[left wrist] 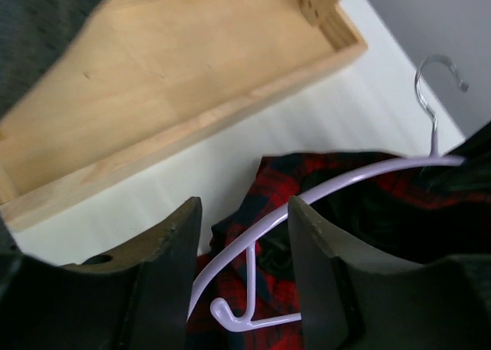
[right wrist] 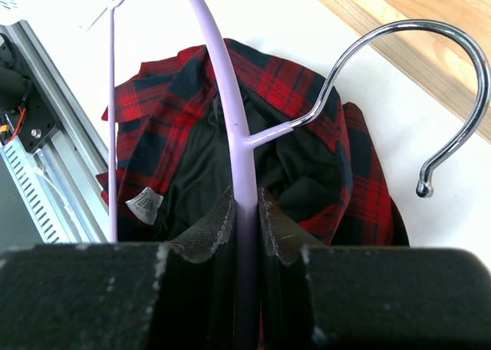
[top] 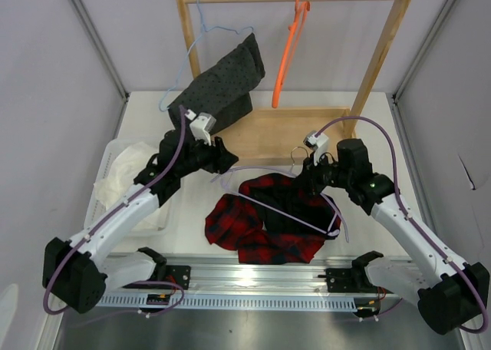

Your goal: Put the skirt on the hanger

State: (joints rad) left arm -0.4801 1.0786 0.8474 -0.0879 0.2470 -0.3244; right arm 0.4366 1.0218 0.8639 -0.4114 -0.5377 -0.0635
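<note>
The right gripper (right wrist: 245, 212) is clamped on the thin lilac plastic hanger (right wrist: 228, 97) near its neck. The left gripper (left wrist: 244, 212) has its jaws apart, straddling the hanger's far end without apparent contact. The red-and-black plaid fabric skirt (top: 230, 226) lies crumpled on the white table (top: 146, 112) beneath the hanger, unhung. Risk: gripped at one point only, the hanger may pivot and snag the fabric.

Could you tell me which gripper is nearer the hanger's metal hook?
Right: the right gripper clamps the hanger beside the hook; the left gripper, open, straddles its far end.
</note>
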